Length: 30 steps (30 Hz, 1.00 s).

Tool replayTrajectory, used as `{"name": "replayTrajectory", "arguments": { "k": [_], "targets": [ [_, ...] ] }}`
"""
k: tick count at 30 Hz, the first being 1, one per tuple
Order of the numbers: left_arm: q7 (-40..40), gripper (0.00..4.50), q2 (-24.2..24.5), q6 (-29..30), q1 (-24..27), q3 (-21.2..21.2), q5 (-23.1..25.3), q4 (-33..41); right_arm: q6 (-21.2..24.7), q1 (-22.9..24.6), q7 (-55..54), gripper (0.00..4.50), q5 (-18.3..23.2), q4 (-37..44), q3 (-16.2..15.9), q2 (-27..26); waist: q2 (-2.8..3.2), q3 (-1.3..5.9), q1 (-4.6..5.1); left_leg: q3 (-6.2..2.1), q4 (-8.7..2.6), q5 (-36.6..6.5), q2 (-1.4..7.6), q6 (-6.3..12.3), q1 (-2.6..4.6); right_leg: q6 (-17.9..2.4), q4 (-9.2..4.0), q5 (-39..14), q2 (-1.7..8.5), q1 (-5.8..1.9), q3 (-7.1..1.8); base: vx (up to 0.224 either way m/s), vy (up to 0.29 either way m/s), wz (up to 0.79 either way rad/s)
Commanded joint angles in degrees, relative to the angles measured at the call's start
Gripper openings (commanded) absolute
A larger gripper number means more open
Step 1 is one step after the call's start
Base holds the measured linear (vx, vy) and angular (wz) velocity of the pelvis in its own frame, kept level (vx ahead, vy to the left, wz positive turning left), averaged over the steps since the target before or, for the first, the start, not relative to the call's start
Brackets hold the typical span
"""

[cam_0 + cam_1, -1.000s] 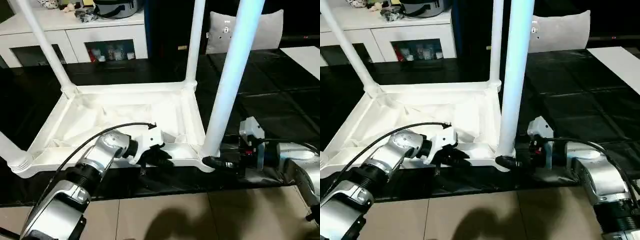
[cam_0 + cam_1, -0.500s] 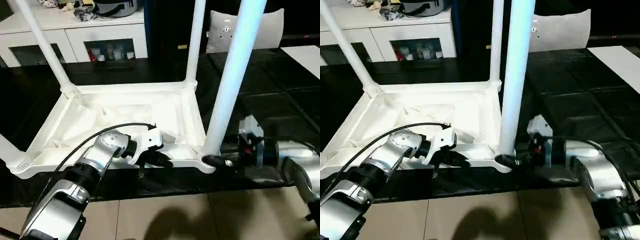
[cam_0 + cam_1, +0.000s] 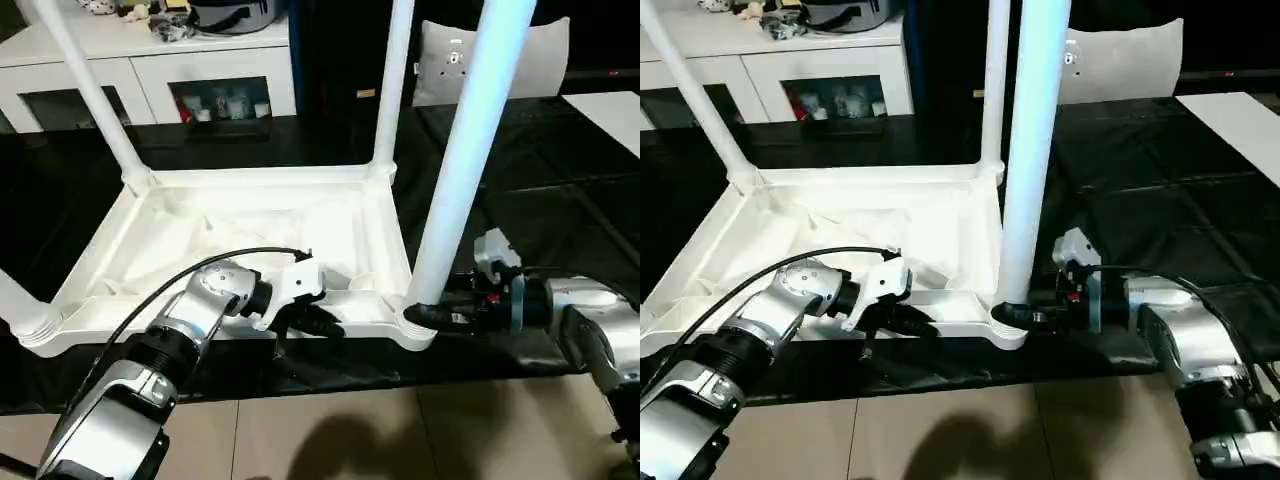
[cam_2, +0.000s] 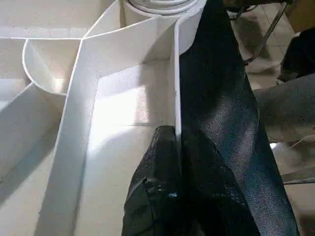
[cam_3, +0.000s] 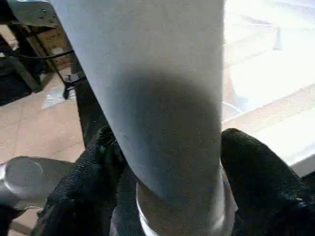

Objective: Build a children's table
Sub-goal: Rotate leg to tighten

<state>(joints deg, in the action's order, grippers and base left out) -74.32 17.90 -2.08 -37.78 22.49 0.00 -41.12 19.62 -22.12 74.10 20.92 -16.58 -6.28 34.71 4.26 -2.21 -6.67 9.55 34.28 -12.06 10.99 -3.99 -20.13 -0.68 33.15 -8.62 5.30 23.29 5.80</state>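
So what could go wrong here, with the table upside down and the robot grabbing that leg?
The right gripper has its jaws around the near leg just above the socket; if they twist or push off-centre, the leg may seat crooked. The left gripper pinches only the thin rim of the tabletop, so it might slip.

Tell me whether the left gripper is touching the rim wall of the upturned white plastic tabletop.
Touching. The left wrist view shows the left gripper with its black jaws shut on the thin rim wall of the upturned white plastic tabletop, one on each side.
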Motion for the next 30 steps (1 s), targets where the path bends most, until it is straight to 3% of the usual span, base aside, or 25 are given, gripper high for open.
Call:
{"name": "replayTrajectory", "arguments": {
  "k": [1, 10, 11, 12, 13, 17, 20, 21, 24, 26, 28, 30],
  "targets": [
    [-1.36, 0.0, 0.87, 0.21, 0.44, 0.35, 0.82, 0.71, 0.24, -0.66, 0.77, 2.79, 0.63, -0.26, -0.41, -0.06, -1.66, 3.83, -0.47, -0.13, -3.58, -5.58, 1.84, 5.98, -0.61, -11.02, -3.36, -17.1, 3.39, -3.61, -2.37, 0.0, 0.0, 0.0],
    [-0.15, 0.0, 0.47, 5.18, 0.82, -0.38, 0.07, 2.4, 2.51, 1.02, 0.92, 2.2, 2.86, 2.23, 0.44, -1.77, -1.78, 3.71, -0.56, -0.11, -3.69, -5.99, 1.86, 5.65, -0.57, -10.64, -3.52, -18.69, 3.44, -3.58, -2.39, 0.0, 0.0, 0.0],
    [1.36, 0.0, 0.38, 7.77, 0.75, -0.45, 0.49, 3.45, 3.12, 1.77, -2.59, 2.18, 2.51, 4.07, 0.72, -3.32, -1.79, 3.74, -0.57, -0.07, -3.69, -5.77, 1.91, 5.58, -0.5, -10.54, -3.48, -18.44, 3.43, -3.57, -2.47, 0.0, 0.0, 0.0],
    [2.2, 0.0, 0.17, 8.97, 0.8, -0.78, 0.35, 4.04, 3.48, 1.91, -5.12, 2.16, 1.87, 4.78, 0.77, -4.23, -1.33, 3.63, -0.52, -0.16, -3.78, -5.57, 1.98, 5.36, -0.6, -10.51, -3.47, -18.1, 3.41, -3.51, -2.54, 0.0, 0.0, 0.0],
    [2.54, 0.0, 0.08, 9.47, 0.82, -0.93, 0.27, 4.29, 3.64, 1.96, -6.18, 2.16, 1.59, 5.05, 0.78, -4.61, -1.47, 3.63, -0.43, -0.23, -3.85, -5.62, 1.95, 5.05, -0.61, -10.42, -3.43, -18.16, 3.42, -3.55, -2.46, 0.0, 0.0, 0.0],
    [11.54, 0.0, -4.55, 17.21, 1.3, -4.5, -1.72, 7.49, 12.1, 1.28, -26.41, 2.1, -2.31, 7.37, 2.86, -12.52, -1.29, 3.23, 1.01, -0.28, -4.22, -8.23, 1.32, 2.41, -0.36, -8.04, -4.44, -24.96, 3.16, -3.44, -2.11, 0.0, 0.0, 0.0],
    [16.7, 0.0, -6.92, 18.78, 0.93, -5.41, -1.03, 6.86, 14.69, 0.82, -34.18, 2.08, -3.92, 7.51, 4.54, -16.0, -0.96, 3.32, 1.88, -0.38, -4.25, -9.03, 1.16, 1.52, -0.26, -6.94, -4.8, -26.07, 3.08, -3.22, -2.06, 0.0, 0.0, 0.0],
    [19.16, 0.0, -8.21, 19.28, 0.68, -5.79, -0.72, 6.27, 15.02, 0.73, -37.78, 2.08, -5.23, 7.59, 5.13, -17.69, -1.13, 3.32, 2.08, -0.29, -4.19, -9.41, 0.98, 1.73, -0.27, -6.85, -4.99, -26.15, 3.01, -3.23, -2.0, 0.0, 0.0, 0.0],
    [23.14, 0.0, -10.7, 19.45, 0.46, -5.89, 0.09, 5.59, 13.46, 0.84, -44.03, 2.08, -6.81, 7.2, 6.29, -20.83, -1.12, 3.23, 2.16, -0.1, -4.13, -9.44, 0.78, 2.1, -0.1, -5.97, -5.38, -27.37, 2.94, -2.82, -2.06, 0.0, 0.0, 0.0],
    [26.17, 0.0, -12.56, 18.69, 0.57, -4.81, 1.98, 5.56, 9.16, 1.58, -47.67, 2.08, -7.13, 7.28, 7.61, -23.55, -0.82, 3.3, 2.05, -0.17, -4.19, -9.62, 0.82, 2.16, -0.07, -4.98, -5.68, -28.66, 3.06, -2.78, -1.98, 0.0, 0.0, 0.0],
    [26.76, 0.0, -12.65, 18.28, 0.59, -4.38, 2.62, 5.75, 7.77, 2.0, -48.06, 2.77, -7.74, 7.72, 7.47, -23.84, -0.8, 3.39, 1.79, -0.35, -4.36, -9.8, 0.94, 2.59, -0.22, -4.63, -5.44, -27.18, 2.95, -2.94, -2.0, 0.0, 0.0, 0.0],
    [26.59, 0.0, -11.92, 17.19, 0.66, -3.83, 3.22, 6.21, 7.25, 2.72, -48.65, 2.85, -4.59, 8.59, 10.85, -25.6, -0.73, 3.36, 1.8, -0.44, -4.51, -10.25, 1.02, 2.86, -0.37, -5.01, -5.29, -26.22, 3.01, -3.0, -2.08, 0.0, 0.0, 0.0]
  ]
}}
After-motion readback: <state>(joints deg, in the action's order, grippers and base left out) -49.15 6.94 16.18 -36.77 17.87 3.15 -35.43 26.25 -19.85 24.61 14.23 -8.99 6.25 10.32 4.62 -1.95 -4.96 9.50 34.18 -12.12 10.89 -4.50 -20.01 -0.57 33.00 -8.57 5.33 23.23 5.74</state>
